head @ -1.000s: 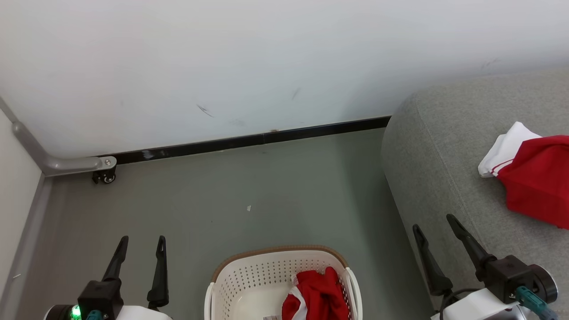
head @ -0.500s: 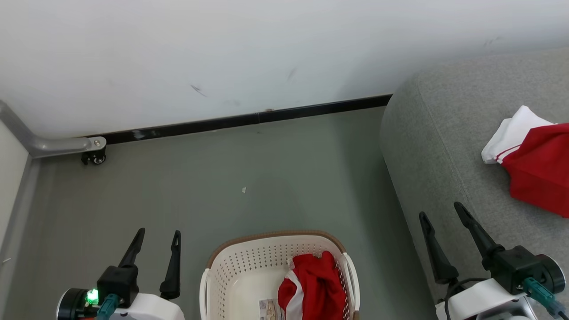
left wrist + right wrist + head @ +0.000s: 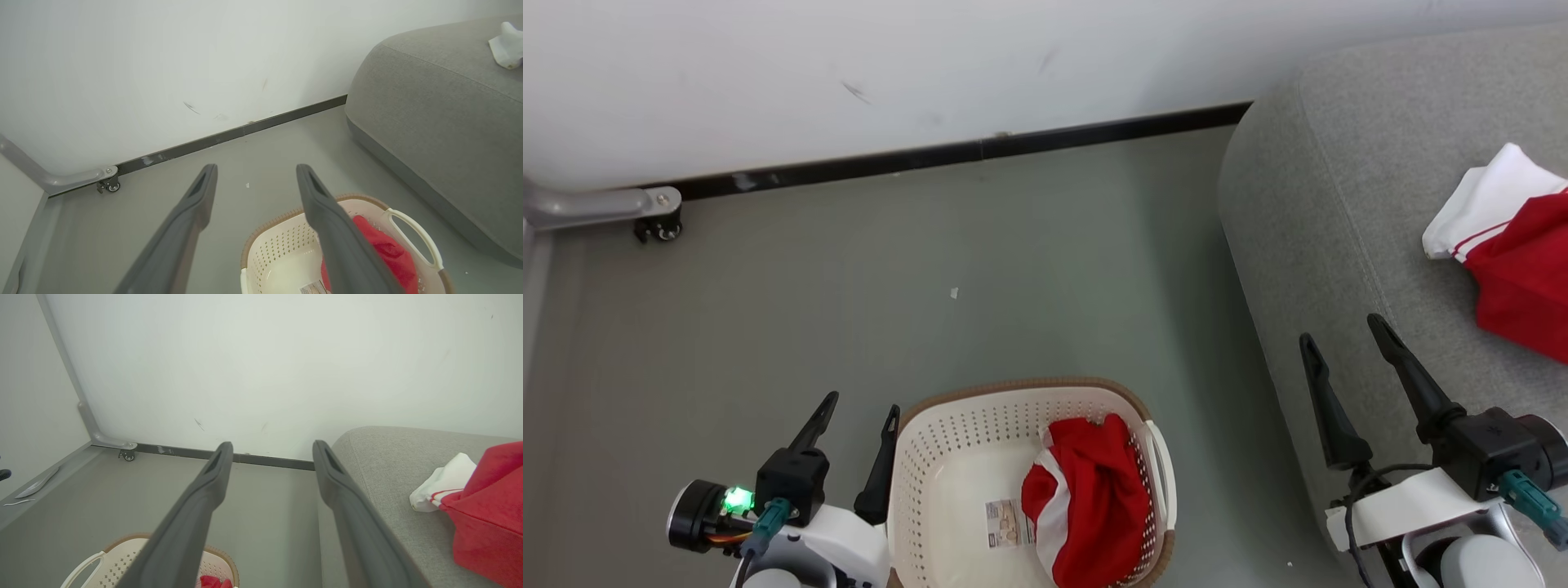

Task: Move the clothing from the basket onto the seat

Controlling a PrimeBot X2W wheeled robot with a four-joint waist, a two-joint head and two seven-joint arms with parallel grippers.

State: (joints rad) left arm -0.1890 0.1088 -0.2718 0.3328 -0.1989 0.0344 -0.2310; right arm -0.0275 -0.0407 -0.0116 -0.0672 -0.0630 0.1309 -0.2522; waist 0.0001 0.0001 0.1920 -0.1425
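The cream basket point(image 3: 947, 445) with its brown rim stands on the floor at the bottom middle of the head view. A crumpled red and white garment point(image 3: 1090, 498) lies in its right half, beside a barcode sticker on the floor of the basket. Another piece of red and white clothing point(image 3: 1515, 245) lies on the grey seat point(image 3: 1339, 196) at the right. My left gripper point(image 3: 860, 407) is open just left of the basket's rim. Over the seat's left edge, my right gripper point(image 3: 1342, 330) stands open and empty. The basket point(image 3: 286, 253) and garment point(image 3: 388, 253) also appear in the left wrist view, the seat clothing point(image 3: 486, 514) in the right wrist view.
A white wall with a black skirting board point(image 3: 947, 155) runs across the back. A grey metal leg with a small caster point(image 3: 658, 229) sits at the far left. A small white scrap point(image 3: 954, 292) lies on the grey floor.
The head view has tilted down, so the whole scene has slid up the picture and more of the basket shows. Both grippers stay open; the left one now stands closer to the basket.
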